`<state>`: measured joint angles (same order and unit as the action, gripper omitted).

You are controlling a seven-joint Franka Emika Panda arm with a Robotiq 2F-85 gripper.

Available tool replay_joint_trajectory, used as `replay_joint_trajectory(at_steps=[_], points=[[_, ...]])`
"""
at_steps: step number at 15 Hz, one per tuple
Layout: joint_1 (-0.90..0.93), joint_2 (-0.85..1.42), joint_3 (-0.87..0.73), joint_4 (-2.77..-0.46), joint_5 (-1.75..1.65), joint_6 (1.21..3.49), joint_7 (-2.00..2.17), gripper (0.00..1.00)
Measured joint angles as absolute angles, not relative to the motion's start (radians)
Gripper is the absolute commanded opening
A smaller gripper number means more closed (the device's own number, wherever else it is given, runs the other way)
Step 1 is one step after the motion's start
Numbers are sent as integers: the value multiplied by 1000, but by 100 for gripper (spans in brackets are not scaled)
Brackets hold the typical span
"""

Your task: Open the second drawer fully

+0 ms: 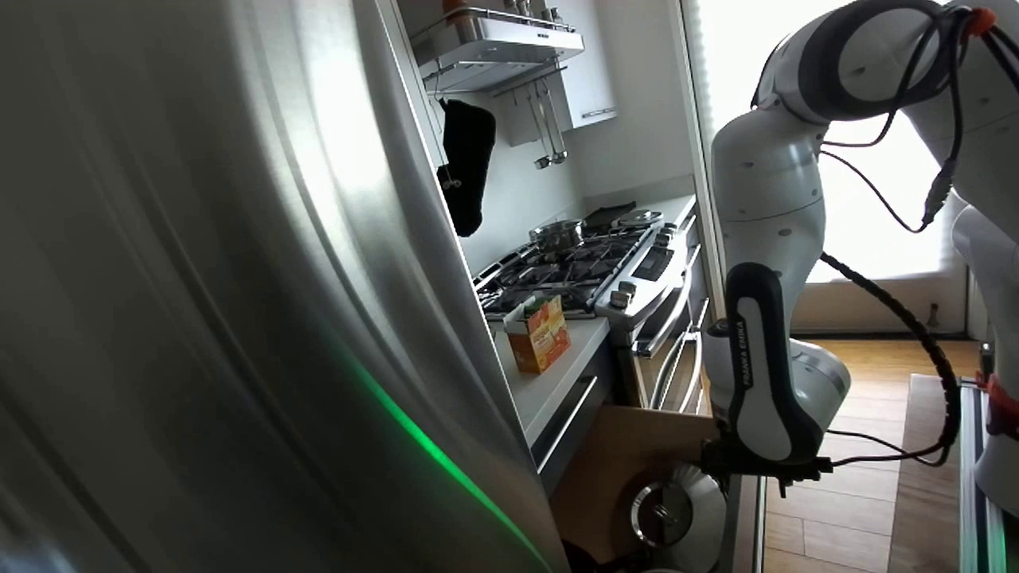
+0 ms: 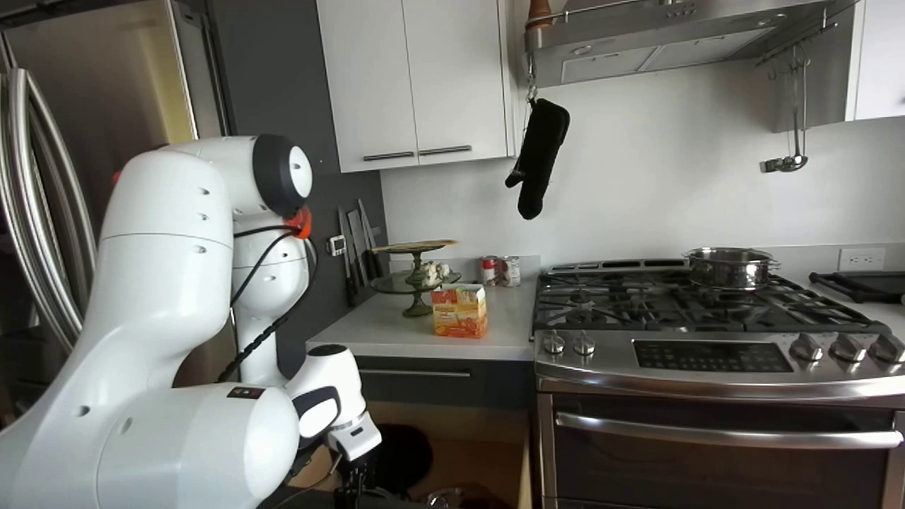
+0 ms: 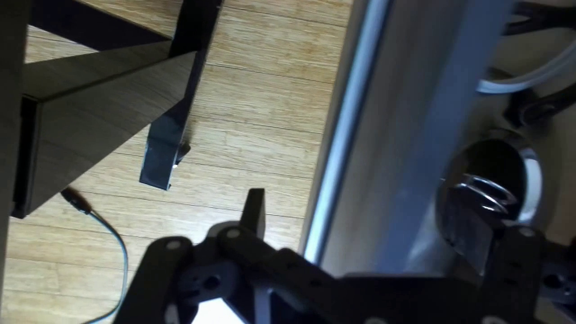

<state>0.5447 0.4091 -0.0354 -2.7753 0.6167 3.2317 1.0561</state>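
The second drawer stands pulled out; its tan inside shows in both exterior views (image 1: 613, 446) (image 2: 488, 459). A round metal lid (image 1: 665, 513) and shiny pans lie in it. In the wrist view, the drawer's grey front edge (image 3: 405, 171) and silver bar handle (image 3: 337, 166) run between my spread fingers. My gripper (image 3: 364, 220) is open, one finger over the floor outside the handle, the other over the pans (image 3: 490, 180) inside. It points down at the drawer front in an exterior view (image 1: 752, 477). Contact with the handle cannot be told.
A shut grey drawer (image 2: 424, 372) sits above. An orange box (image 2: 459, 314) stands on the counter (image 2: 509, 332). The oven (image 2: 707, 459) is beside the drawer; the steel fridge (image 1: 318, 278) is near. A dark stand (image 3: 103, 112) and cable (image 3: 121, 252) show over the floor.
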Motion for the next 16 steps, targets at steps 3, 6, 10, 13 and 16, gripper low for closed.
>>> replay_joint_trajectory(at_steps=[3, 6, 10, 13, 16], points=[[618, 356, -114, -2745, 668, 3235, 1014, 100], [622, 278, -156, -2743, 679, 3239, 950, 100], [533, 199, -131, -2733, 650, 3231, 836, 100], [396, 170, -20, -2717, 596, 3171, 713, 100], [382, 170, -10, -2713, 597, 3170, 702, 100]])
